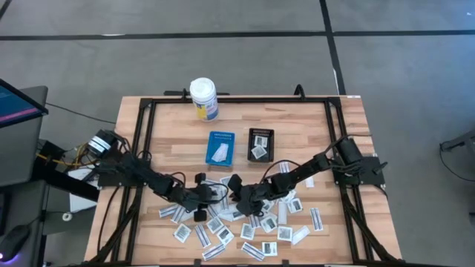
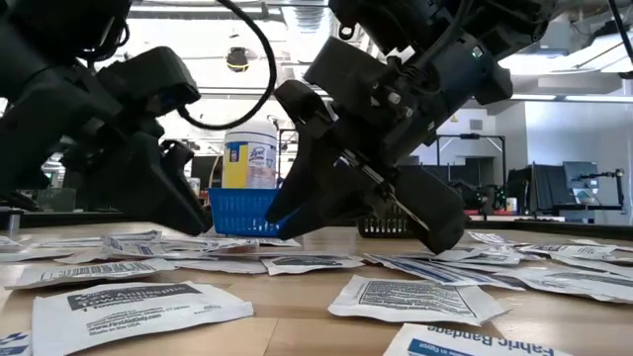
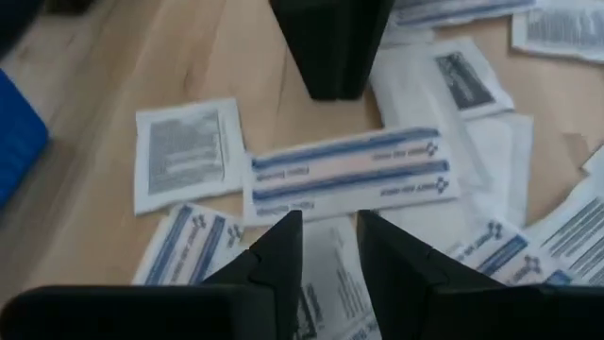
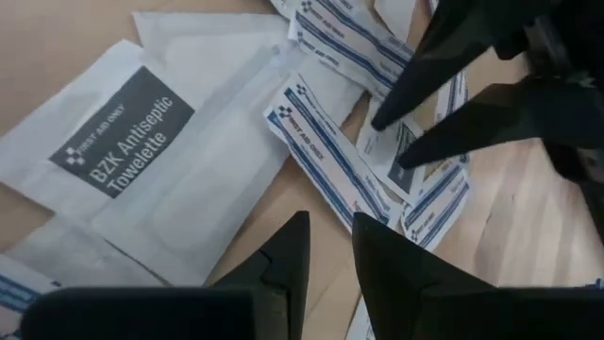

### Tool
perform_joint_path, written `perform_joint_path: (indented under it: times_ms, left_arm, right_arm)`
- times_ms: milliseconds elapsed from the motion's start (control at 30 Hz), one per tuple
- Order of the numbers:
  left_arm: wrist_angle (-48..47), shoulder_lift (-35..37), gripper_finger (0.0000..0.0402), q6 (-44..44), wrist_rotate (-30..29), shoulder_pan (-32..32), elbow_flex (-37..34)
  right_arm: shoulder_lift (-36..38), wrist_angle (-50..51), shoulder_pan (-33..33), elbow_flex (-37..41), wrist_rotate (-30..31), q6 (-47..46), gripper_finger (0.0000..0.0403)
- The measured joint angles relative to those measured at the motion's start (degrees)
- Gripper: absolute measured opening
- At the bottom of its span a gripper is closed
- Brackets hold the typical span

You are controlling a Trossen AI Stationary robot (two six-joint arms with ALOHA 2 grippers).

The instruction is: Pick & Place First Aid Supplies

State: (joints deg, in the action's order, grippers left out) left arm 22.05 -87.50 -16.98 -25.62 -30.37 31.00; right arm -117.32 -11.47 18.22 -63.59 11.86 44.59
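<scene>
The first aid supplies (image 1: 236, 231), flat white packets, lie spread over the near middle of the wooden table. Some are squarish with dark print, like the towelette packet (image 4: 127, 132). Others are narrow blue-striped bandage strips (image 3: 349, 175). My left gripper (image 1: 213, 194) comes in from the left and my right gripper (image 1: 239, 194) from the right. They face each other low over the far edge of the pile. Both stand slightly open with nothing between the fingers (image 3: 326, 236) (image 4: 328, 231). The left gripper's fingertips (image 4: 406, 118) point at a narrow blue-striped strip.
A blue tray (image 1: 220, 147) holding a white packet and a black tray (image 1: 260, 143) holding packets stand just beyond the grippers. A white bottle with a yellow label (image 1: 203, 99) stands at the far edge. A black frame (image 1: 145, 141) runs along the table's sides.
</scene>
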Motion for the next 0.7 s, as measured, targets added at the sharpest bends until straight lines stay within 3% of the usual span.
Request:
perform_joint_path:
  times_ms: [400,700]
  left_arm:
    - [5.04,-0.07,0.0169,0.11,4.80,5.16,0.00]
    - [8.58,-5.76,0.0191,-0.10,8.13,7.52,0.16]
  right_arm:
    - [-0.07,-2.02,0.08,0.04,-1.49,-0.08,0.0077]
    - [-0.07,-1.48,0.48,0.07,-1.51,0.22,0.0077]
